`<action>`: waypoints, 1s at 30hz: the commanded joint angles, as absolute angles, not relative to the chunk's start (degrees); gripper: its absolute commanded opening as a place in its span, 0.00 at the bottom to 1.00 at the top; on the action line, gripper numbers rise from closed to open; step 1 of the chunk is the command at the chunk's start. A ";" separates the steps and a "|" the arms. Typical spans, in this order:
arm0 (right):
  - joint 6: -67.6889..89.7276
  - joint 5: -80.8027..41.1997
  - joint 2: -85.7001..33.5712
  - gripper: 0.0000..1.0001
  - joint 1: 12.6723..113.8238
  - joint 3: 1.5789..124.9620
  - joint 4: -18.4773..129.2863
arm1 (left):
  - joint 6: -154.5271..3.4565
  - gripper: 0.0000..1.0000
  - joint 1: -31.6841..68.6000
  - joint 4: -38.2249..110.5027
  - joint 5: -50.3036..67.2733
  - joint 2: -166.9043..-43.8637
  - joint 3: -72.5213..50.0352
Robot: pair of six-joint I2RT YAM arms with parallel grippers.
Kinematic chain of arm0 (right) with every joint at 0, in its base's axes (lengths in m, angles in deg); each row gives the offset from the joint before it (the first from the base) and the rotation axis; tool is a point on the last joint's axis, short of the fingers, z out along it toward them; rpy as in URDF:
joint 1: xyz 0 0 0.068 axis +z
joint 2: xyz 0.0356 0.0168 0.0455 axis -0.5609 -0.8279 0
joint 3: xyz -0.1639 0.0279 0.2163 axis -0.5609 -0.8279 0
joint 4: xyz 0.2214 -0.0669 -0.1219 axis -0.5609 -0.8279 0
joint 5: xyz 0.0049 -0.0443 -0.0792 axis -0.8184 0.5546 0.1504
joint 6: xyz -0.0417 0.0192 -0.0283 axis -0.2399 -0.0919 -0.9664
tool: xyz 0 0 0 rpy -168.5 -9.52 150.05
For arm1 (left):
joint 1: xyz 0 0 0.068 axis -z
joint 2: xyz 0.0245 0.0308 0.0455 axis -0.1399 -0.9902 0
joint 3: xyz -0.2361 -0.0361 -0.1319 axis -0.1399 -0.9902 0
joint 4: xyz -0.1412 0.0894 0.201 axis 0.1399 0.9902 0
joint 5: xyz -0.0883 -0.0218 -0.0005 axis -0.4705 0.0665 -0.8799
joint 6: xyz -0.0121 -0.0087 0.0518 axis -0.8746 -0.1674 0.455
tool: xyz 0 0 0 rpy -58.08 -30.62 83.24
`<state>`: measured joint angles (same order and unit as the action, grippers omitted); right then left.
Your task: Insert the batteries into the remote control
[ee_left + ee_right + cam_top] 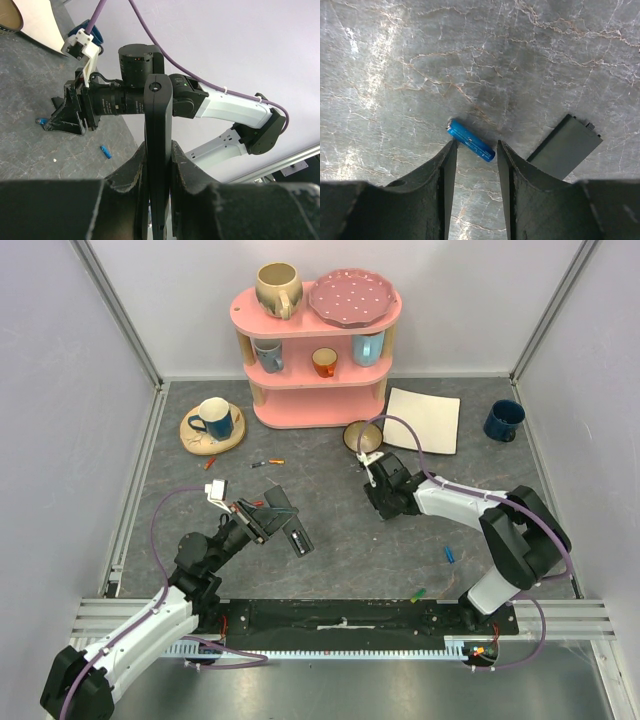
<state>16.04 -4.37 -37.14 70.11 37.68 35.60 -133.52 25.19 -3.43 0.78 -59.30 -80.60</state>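
Clamping the remote control edge-on, the left gripper pressed a finger against each flat face of the black slab. In the top view the left arm stretched from the lower left corner toward the middle, with the remote control raised above the table, left of centre.

The right arm folded in from the lower right, its elbow near the right edge and its forearm slanting up-left, so that the right gripper pointed down at the table just right of centre. Its wrist view showed what the top view hid: the fingers stood apart, and a blue battery lay slantwise on the table at their tips, gripped by neither. A flat black piece lay near it, toward the right of that frame.

The left wrist view caught the right gripper from the side. The top view also showed a second blue battery and a green battery at lower right.
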 commanded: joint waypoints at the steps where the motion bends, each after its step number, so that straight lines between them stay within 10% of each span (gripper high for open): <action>1: 14.93 -7.24 -37.18 0.45 70.07 37.03 38.07 | -132.42 0.02 25.18 -5.61 1.01 -59.33 -88.51; 18: 28.10 -8.73 -34.02 0.18 70.94 32.20 41.58 | -132.51 0.02 25.09 -6.76 1.45 -60.83 -88.95; 30: 28.11 -5.13 -33.58 0.42 73.14 34.66 38.60 | -132.77 0.02 25.18 -7.20 1.28 -61.71 -88.95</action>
